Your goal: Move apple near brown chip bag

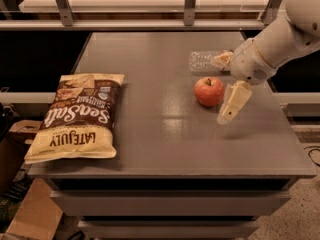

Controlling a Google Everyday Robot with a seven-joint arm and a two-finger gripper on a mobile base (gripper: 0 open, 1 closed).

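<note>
The red-orange apple (209, 91) sits on the grey table (150, 134), right of centre. The brown chip bag (77, 116) lies flat at the table's front left, far from the apple. My gripper (226, 81) is just right of the apple, low over the table. It is open: one cream finger (233, 102) hangs at the apple's right side and the other (221, 59) is behind the apple, by the bottle. It holds nothing.
A clear crinkled plastic water bottle (205, 61) lies on its side behind the apple. Metal shelf posts (189, 4) stand along the table's back edge. A cardboard box (15, 149) sits on the floor at the left.
</note>
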